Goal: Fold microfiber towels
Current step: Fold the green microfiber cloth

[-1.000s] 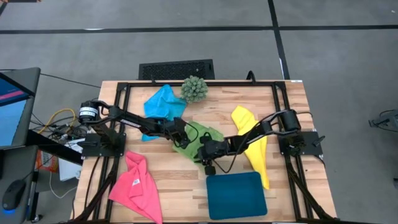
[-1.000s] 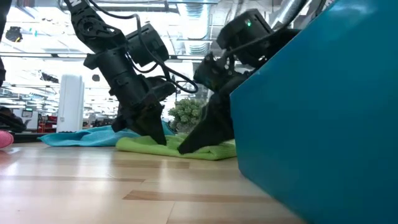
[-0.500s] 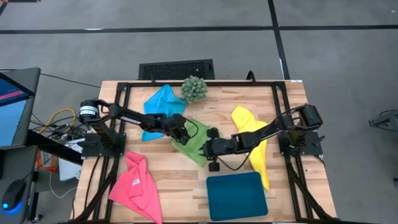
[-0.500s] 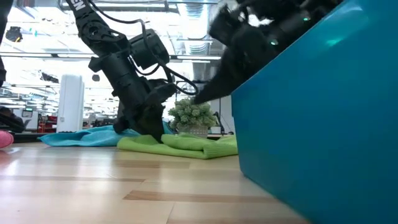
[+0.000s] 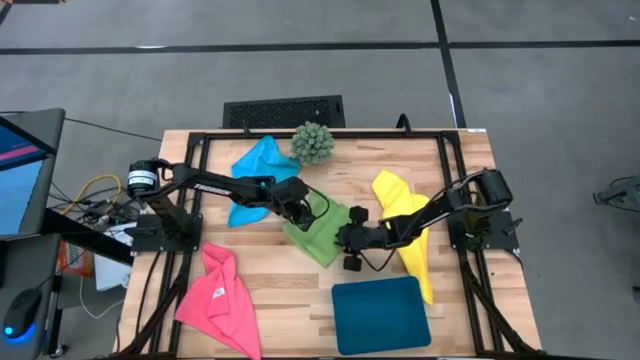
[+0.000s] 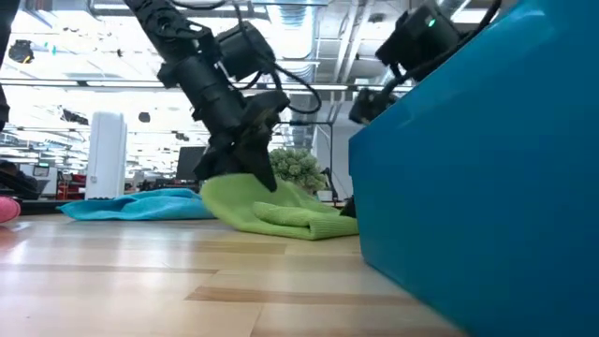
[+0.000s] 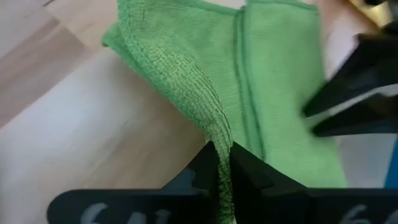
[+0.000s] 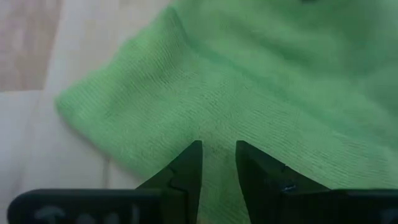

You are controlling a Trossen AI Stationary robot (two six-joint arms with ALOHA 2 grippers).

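The lime green towel lies mid-table, its near part on the wood, its far-left edge raised. My left gripper is shut on that raised edge; the low view shows the left gripper above the table with the green towel sloping down from it. My right gripper stands at the towel's right side, fingers a narrow gap apart over the cloth; the teal tray hides it in the low view. The blue, yellow and pink towels lie untouched. My left gripper pinches the green towel's hemmed edge between its two fingers, coming slanting down from the table's left. That edge is lifted clear; the cloth hangs slack from it, and the rest lies on the table. My right gripper: whether its fingertips touch the cloth, I cannot tell.
A dark teal tray sits near the front edge and fills the right of the low view. A spiky green ball plant stands at the far edge. Bare wood shows between the pink towel and the tray.
My left gripper has risen and gone toward the table's right, drawing the green towel's edge up off the wood while the near part stays down. My right gripper is still low over the towel, but has turned and slid a little toward the table's right edge.
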